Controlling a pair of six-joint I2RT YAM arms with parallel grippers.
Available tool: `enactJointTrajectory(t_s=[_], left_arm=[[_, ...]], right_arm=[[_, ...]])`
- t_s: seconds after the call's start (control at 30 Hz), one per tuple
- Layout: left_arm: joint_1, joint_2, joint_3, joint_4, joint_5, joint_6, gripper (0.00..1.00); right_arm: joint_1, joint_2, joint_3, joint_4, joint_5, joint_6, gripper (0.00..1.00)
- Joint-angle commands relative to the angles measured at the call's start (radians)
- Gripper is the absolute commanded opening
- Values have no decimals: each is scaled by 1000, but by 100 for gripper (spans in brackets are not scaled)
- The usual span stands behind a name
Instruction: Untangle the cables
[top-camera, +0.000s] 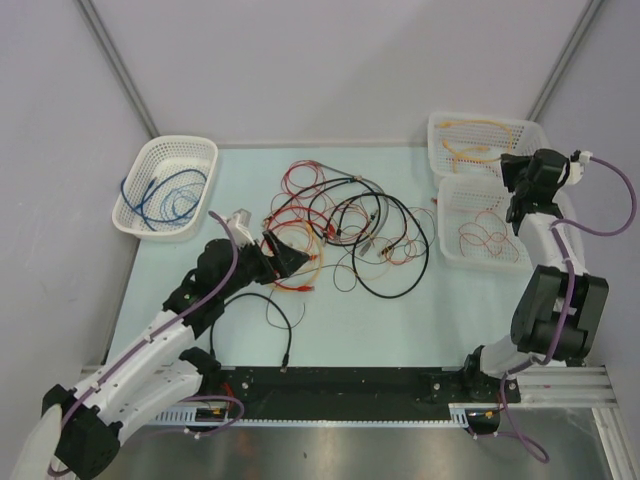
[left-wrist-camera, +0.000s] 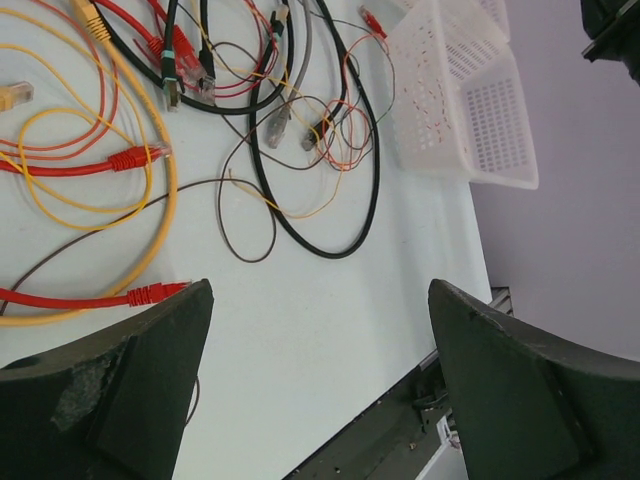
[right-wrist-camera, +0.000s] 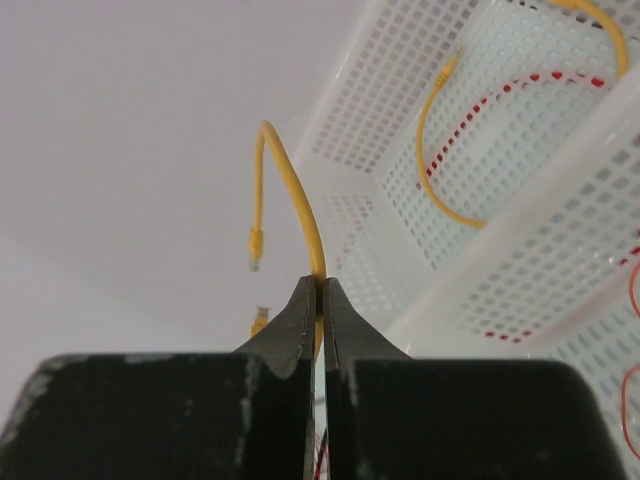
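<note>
Item one, the cables (top-camera: 350, 230): a tangled heap at the centre of the top view. Item two, my left gripper (top-camera: 285, 255): jaws wide apart, empty, at the heap's left edge, a red plug (left-wrist-camera: 155, 292) just ahead. I judge this arm the nearer. Item three, my right gripper (right-wrist-camera: 320, 285): pinched onto a yellow cable (right-wrist-camera: 290, 190) arching upward beside the white basket (right-wrist-camera: 400, 110), upper right.

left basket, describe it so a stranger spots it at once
On the pale table, go to the far left corner. A white mesh basket sits there alone. Only it holds blue cable; the yellow-cable basket and red-cable basket sit on the right.
</note>
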Motion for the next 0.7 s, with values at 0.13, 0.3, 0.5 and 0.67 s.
enactJointTrajectory(t_s=[0.13, 0.3, 0.5, 0.67], left_arm=[[11, 94, 33, 12, -17, 61, 94], [12, 118, 54, 11, -14, 70, 94], [14, 98, 88, -24, -20, 75, 94], [15, 72, 90, -63, -110, 82, 93]], right_arm=[[-13, 163, 173, 96, 23, 16, 10], [35, 92, 188, 65, 58, -1, 63], [142, -74, 201, 45, 86, -57, 91], [457, -198, 196, -53, 71, -269, 87]])
